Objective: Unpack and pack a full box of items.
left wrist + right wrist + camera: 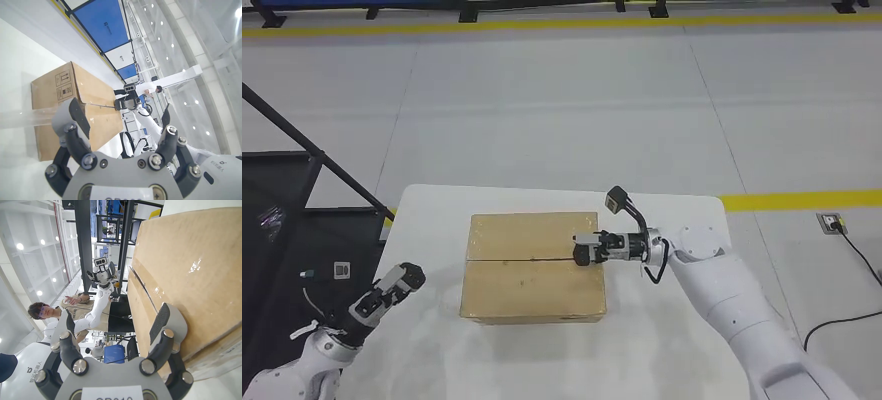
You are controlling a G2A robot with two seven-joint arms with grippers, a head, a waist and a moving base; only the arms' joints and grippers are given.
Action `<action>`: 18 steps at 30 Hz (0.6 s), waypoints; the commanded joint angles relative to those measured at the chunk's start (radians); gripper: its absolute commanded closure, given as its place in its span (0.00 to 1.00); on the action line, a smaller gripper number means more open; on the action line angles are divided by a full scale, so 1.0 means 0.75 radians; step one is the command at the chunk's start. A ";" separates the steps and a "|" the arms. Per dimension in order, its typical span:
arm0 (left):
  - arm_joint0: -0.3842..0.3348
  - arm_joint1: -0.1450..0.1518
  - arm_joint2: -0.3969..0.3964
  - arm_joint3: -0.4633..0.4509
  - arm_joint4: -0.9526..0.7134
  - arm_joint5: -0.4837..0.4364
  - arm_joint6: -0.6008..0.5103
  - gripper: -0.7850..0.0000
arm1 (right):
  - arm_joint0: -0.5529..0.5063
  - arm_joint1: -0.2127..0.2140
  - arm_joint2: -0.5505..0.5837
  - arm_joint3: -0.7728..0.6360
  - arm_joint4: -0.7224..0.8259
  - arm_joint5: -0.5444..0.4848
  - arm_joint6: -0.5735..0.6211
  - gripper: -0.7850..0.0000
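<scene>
Seen from above, one brown cardboard box point(533, 265) sits closed in the middle of the one white table point(542, 362). Its two top flaps meet in a seam running left to right. The right gripper point(582, 248) hangs over the right end of that seam. The left gripper point(410, 276) is over the table's left front part, well apart from the box.

The right wrist view adds detail the top view lacks. That gripper's two fingers point(158, 321) are spread with nothing between them. One lies close along the box top just beside the seam, though I cannot tell whether it touches. Glossy clear tape shows along the seam and over the box's near end.

The left wrist view shows the box's left side wall, which carries printed handling marks. It also shows the left gripper's fingers point(79, 117) spread wide and empty.

The count is one box, one table and two grippers.

Bare table lies to the box's left and in front of it. The box's far edge is near the table's far edge. The right arm lies over the strip to the box's right.
</scene>
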 commanded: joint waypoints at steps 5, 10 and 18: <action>-0.001 0.000 0.002 -0.001 0.001 0.000 0.000 0.00 | 0.000 0.000 0.000 0.000 0.000 0.000 0.000 0.00; -0.012 -0.020 0.085 0.025 -0.002 0.159 0.153 0.00 | 0.000 0.000 0.000 0.000 0.000 0.000 0.000 0.00; -0.057 -0.058 0.271 0.220 -0.060 0.265 0.170 0.00 | 0.000 0.000 0.000 0.000 0.000 0.000 0.000 0.00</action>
